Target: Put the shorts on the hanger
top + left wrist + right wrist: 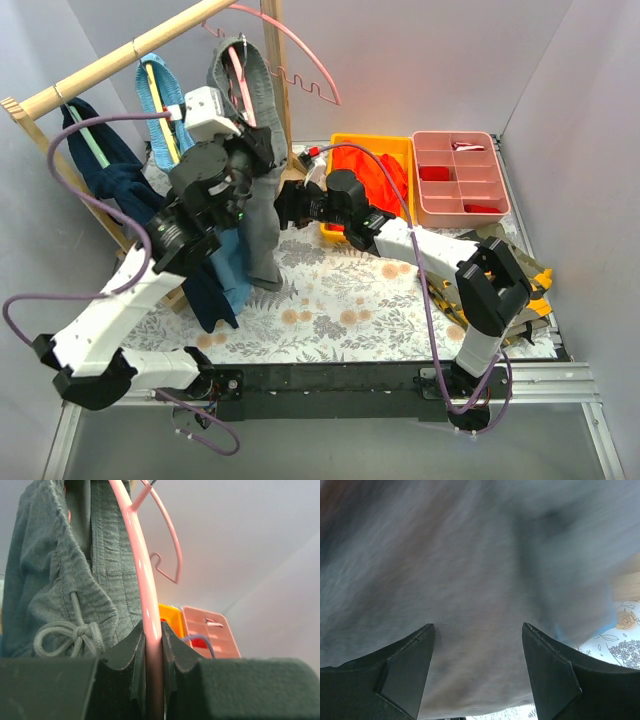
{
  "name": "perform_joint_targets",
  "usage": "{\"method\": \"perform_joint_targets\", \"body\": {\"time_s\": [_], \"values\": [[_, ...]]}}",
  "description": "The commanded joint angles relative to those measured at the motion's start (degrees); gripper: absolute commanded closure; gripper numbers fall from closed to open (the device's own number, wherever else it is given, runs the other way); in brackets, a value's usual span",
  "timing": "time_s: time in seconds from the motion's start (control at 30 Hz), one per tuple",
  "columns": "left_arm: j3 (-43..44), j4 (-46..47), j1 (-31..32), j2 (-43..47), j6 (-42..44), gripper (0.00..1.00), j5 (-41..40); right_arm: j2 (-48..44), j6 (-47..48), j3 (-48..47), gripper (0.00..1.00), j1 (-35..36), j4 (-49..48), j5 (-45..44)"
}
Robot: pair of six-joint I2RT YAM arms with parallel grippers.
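Pink plastic is pinched in the left claw: the hanger, standing upright, with the grey shorts draped on it. The right claw, wide apart and empty, faces their hanging cloth, nearly touching.

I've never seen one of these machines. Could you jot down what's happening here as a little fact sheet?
Left gripper: shut on the pink hanger, holding it up
Shorts: grey, draped over that hanger, hanging down
Right gripper: open, facing the grey fabric close up; contact unclear
Rail: wooden, another pink hanger hangs from it
Yellow bin: holds an orange garment
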State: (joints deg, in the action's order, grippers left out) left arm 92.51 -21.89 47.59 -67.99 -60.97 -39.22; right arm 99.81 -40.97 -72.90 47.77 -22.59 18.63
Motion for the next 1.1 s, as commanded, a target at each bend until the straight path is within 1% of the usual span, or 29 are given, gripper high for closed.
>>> {"method": "perform_joint_targets", "body": {"time_s": [0.0, 0.07, 0.17, 0.3, 0.43, 0.67, 0.87, 1.07], "values": [[3.3, 13.4, -2.1, -3.5, 5.2, 1.0, -6.0, 1.4, 1.6, -2.9, 0.23, 0.4, 2.4, 2.5], [4.3, 14.4, -3.0, -6.0, 5.2, 1.0, -6.4, 1.5, 2.3, -3.6, 0.23, 0.4, 3.9, 2.7], [5.5, 15.2, -5.6, -8.4, 3.2, 1.0, -5.4, 1.2, 3.5, -3.9, 0.23, 0.4, 5.9, 2.8], [6.3, 18.1, -8.7, -10.0, 3.1, 1.0, -6.6, 0.6, 4.8, -3.8, 0.23, 0.4, 7.6, 2.6], [5.7, 19.6, -12.0, -10.0, 1.6, 1.0, -6.0, 0.1, 5.7, -3.8, 0.23, 0.4, 9.5, 2.5], [5.2, 18.6, -17.3, -9.5, -3.1, 1.0, -3.0, -1.5, 7.2, -1.8, 0.23, 0.3, 10.8, 1.7], [5.4, 19.3, -18.2, -9.7, -4.7, 1.0, -1.3, -2.4, 7.6, -0.5, 0.23, 0.4, 11.3, 1.2], [5.4, 20.5, -18.8, -9.5, -4.9, 1.0, -2.5, -3.0, 8.4, -0.7, 0.23, 0.4, 12.7, 0.7]]}}
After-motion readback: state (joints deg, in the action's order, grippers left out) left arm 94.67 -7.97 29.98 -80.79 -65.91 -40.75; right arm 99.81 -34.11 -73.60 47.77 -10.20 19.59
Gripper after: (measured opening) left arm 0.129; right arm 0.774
